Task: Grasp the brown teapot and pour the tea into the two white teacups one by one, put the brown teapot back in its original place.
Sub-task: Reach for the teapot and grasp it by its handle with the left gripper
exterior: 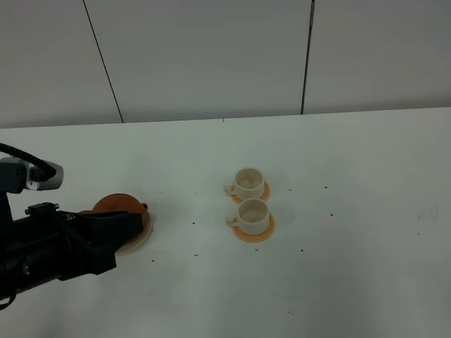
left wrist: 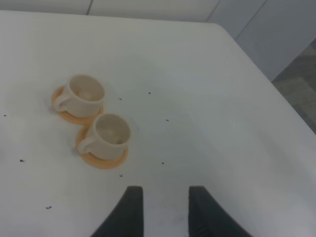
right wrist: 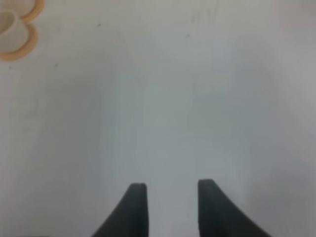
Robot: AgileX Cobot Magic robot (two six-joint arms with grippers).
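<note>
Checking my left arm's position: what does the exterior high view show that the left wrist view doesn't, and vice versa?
Exterior high only: the brown teapot on its plate, partly under the left arm. Left wrist only: that the left gripper is open and empty. Both: the two white teacups on orange coasters.

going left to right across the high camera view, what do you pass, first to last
grey box on the left arm → brown teapot → two white teacups, taken as a pair since one sits behind the other
</note>
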